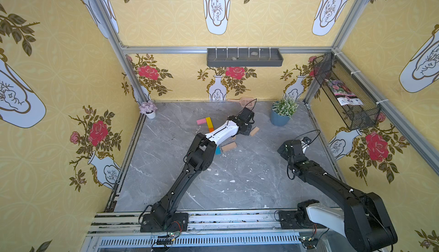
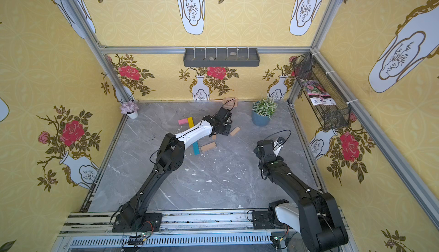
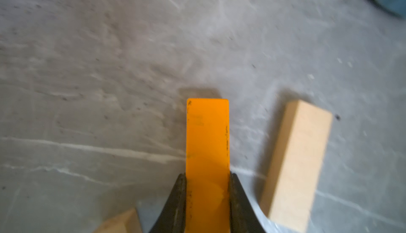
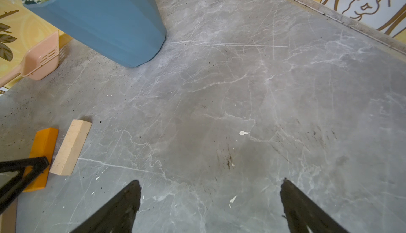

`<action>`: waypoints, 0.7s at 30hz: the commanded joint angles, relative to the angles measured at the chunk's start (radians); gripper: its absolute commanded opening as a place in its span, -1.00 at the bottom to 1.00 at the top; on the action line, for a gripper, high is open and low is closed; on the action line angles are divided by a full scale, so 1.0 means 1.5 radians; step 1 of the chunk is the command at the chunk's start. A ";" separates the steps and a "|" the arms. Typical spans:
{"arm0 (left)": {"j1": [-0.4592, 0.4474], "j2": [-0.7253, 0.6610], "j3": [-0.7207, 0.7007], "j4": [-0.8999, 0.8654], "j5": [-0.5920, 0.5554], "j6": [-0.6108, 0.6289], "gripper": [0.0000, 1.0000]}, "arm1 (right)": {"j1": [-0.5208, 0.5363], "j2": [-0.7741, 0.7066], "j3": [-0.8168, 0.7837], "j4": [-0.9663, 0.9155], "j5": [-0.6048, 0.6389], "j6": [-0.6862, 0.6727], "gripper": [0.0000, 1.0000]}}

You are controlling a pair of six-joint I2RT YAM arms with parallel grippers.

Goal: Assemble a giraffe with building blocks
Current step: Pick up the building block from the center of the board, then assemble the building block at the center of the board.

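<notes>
Nearest us, the right gripper (image 4: 211, 182) hangs over bare grey table (image 1: 237, 179), jaws wide apart and empty. Further out lie the blue bar (image 2: 196, 148) and a loose tan bar (image 2: 208, 146), just beside each other. Then the left gripper (image 3: 207, 177), jaws clamped on the orange bar (image 3: 207, 133) by its long edges (lifted or not, can't tell). Another tan bar (image 3: 298, 161) lies just beside it, so lift straight and level. Farthest, the pink bar (image 1: 202, 121) touches the yellow bar (image 1: 208, 121); best not to bump them.
</notes>
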 commanded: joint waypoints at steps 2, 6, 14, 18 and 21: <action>0.001 -0.053 -0.080 0.010 0.039 0.085 -0.94 | -0.002 0.001 -0.001 0.011 -0.003 0.001 0.97; -0.001 -0.100 -0.137 0.026 0.063 0.092 -0.94 | -0.003 0.004 -0.002 0.015 -0.009 0.001 0.97; -0.010 -0.180 -0.241 0.060 0.103 0.141 -0.83 | -0.005 0.007 -0.003 0.018 -0.017 0.001 0.97; -0.020 -0.215 -0.296 0.069 0.122 0.178 -0.82 | -0.005 0.011 -0.003 0.022 -0.022 0.001 0.97; -0.021 -0.228 -0.326 0.071 0.129 0.199 -0.82 | -0.006 0.014 -0.002 0.024 -0.025 0.002 0.97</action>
